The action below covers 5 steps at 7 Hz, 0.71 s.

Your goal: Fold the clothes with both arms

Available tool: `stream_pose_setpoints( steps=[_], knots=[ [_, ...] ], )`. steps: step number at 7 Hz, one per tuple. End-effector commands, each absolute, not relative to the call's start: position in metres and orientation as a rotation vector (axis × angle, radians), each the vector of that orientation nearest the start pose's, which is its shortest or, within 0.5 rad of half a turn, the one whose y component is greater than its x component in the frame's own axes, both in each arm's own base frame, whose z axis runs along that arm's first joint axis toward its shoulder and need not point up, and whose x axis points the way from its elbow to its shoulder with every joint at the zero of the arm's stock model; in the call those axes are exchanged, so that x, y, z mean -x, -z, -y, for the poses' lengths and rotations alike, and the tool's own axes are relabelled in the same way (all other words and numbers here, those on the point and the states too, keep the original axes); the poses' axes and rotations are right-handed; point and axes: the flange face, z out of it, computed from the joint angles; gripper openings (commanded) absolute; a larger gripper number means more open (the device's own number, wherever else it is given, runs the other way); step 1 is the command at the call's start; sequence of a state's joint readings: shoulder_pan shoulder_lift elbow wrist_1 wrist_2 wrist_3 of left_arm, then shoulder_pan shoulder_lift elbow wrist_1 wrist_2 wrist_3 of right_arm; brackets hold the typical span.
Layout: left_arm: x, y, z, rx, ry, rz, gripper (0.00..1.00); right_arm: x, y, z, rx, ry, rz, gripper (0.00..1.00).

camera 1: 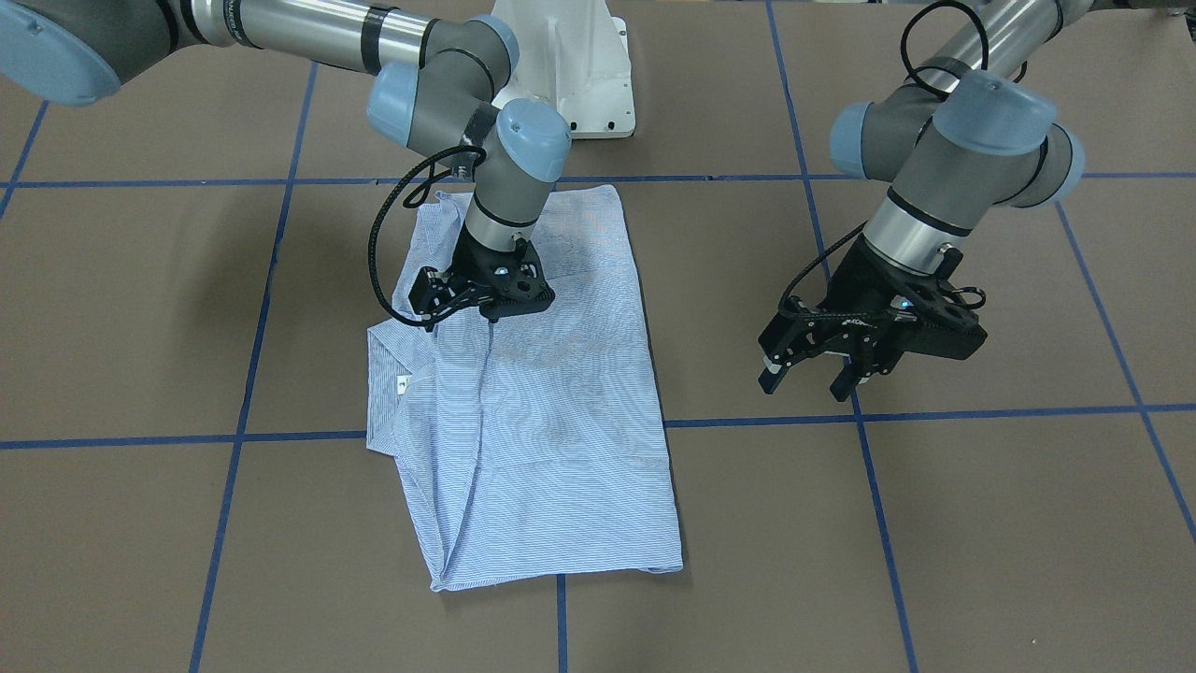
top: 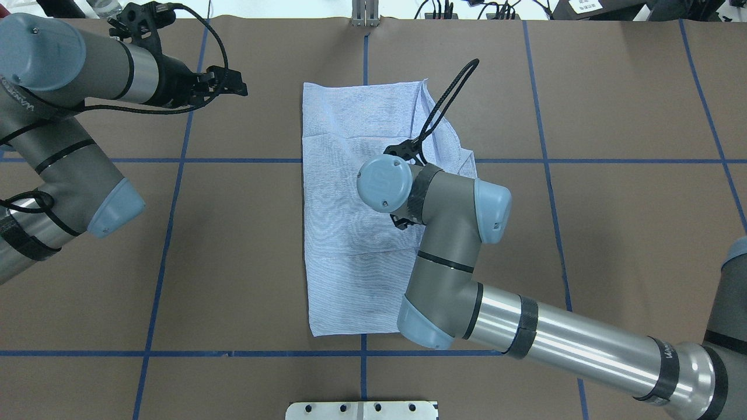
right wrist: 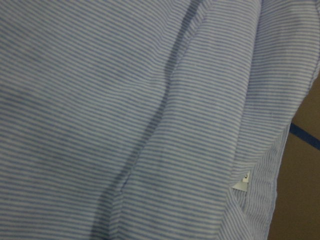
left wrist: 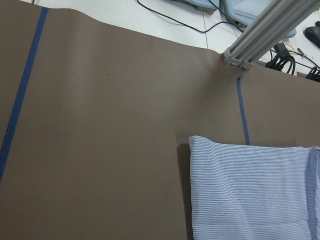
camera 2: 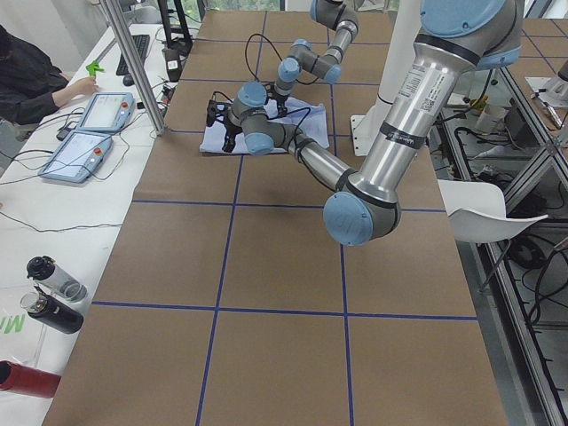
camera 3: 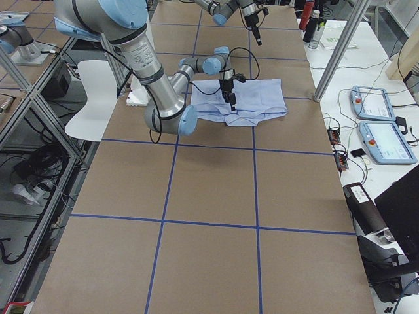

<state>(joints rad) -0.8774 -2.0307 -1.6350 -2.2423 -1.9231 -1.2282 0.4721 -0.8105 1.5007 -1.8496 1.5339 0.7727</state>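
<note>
Striped shirt (right wrist: 125, 125) is seen folded into a long rectangle, laid flat mid-table (camera 1: 934, 542). Right gripper (camera 1: 486, 304) is found low against it; jaws are open. Left gripper (camera 1: 811, 374) is held spread, empty, well apart over bare table.

1 shirt (camera 1: 561, 402) | 2 arms (camera 1: 920, 220) (camera 1: 308, 33) | 2 control tablets (camera 2: 105, 112) (camera 2: 75, 155) | 1 person (camera 2: 27, 75)

Brown table (camera 1: 934, 561) (blue tape grid (camera 1: 140, 441)) beside white desk (camera 2: 62, 257).
</note>
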Motion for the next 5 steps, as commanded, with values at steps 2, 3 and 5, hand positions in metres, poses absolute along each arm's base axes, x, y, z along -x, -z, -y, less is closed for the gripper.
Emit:
stream_pose_setpoints(
  steps=[2,3,5],
  knots=[
    [-0.341,-0.286,0.564,-0.425,0.254,-1.151,1.00,0.507,-0.316,0.481,-0.262,0.370,0.309,1.00],
    [-0.342,-0.283,0.564,-0.427,0.254,-1.155,1.00,0.478,-0.332,0.482,-0.252,0.372,0.316,1.00],
    [-0.343,-0.268,0.565,-0.413,0.267,-1.147,1.00,0.441,-0.342,0.492,-0.228,0.355,0.343,1.00]
  ],
)
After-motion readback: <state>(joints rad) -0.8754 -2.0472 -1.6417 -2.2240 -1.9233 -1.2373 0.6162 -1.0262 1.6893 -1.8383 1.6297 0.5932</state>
